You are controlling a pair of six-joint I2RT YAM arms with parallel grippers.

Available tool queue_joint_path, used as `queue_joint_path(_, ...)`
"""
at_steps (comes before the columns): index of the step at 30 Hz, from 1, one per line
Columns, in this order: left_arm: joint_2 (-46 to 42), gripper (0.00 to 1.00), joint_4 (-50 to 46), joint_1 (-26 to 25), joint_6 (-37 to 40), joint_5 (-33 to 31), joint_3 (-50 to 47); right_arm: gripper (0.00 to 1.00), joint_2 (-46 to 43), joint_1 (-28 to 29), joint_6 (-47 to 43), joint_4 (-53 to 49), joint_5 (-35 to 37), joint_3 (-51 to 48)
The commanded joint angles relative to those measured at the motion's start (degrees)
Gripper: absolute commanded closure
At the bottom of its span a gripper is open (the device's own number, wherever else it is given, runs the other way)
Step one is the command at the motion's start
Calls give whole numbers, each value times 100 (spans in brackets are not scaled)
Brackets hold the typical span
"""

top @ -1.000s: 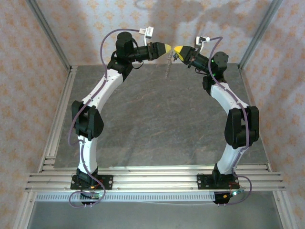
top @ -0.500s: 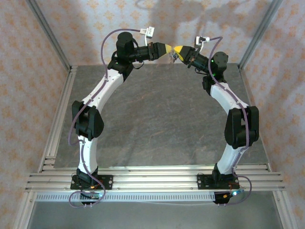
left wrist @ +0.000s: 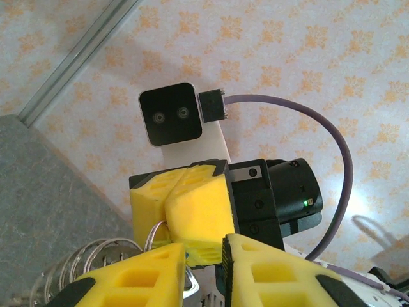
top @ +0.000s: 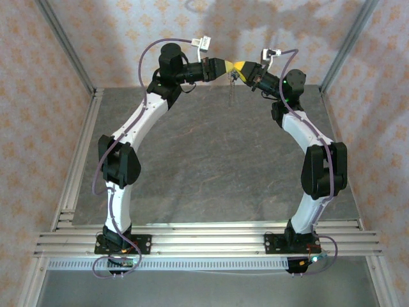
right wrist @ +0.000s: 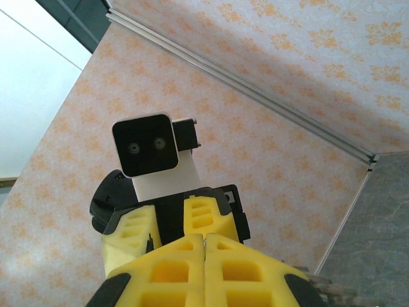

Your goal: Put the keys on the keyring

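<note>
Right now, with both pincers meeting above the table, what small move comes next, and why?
Probably nudge the left pincer slightly forward to close its part-open jaws on the piece at the right pincer's tips: the right pincer is shut on the ring, and the key sits just beside its wire loops.

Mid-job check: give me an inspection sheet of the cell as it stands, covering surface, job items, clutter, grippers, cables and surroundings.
Surface: grey table, bare where it shows.
Job's things: the keyring, coiled metal loops, is up in the air by the two grippers' tips. A blue speck there may be a key, but it is too small to tell.
Clutter: nothing seen.
Grippers: left gripper has its jaws slightly apart. The right gripper is shut. The two are tip to tip, raised over the table's far edge.
Cables: a purple cable loops off each wrist, away from the fingers.
Surroundings: patterned walls, aluminium frame.
</note>
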Motion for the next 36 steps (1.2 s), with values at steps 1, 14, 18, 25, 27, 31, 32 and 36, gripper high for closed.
queue_joint_path(1, 63, 78, 41, -38, 123, 89, 184, 100, -41, 60, -35, 370, 40, 157)
queue_joint_path(14, -310, 49, 263, 315, 37, -527, -292, 100, -225, 41, -317, 117, 121, -24)
queue_joint_path(18, -248, 49, 371, 290, -79, -495, -274, 100, -216, 47, -225, 215, 115, -2)
queue_joint_path(25, -101, 52, 280, 142, -72, -369, -37, 100, -215, 73, -211, 224, 108, 47)
queue_joint_path(27, -72, 54, 271, 106, -71, -350, 11, 100, -216, 72, -207, 224, 106, 51)
queue_joint_path(31, -28, 59, 263, 29, -52, -252, 92, 100, -216, 72, -217, 216, 117, 41)
queue_joint_path(32, -28, 61, 245, 9, -47, -231, 103, 100, -210, 73, -220, 215, 120, 41)
queue_joint_path(36, -53, 66, 169, -27, 34, -187, 78, 100, -199, 73, -232, 215, 124, 33)
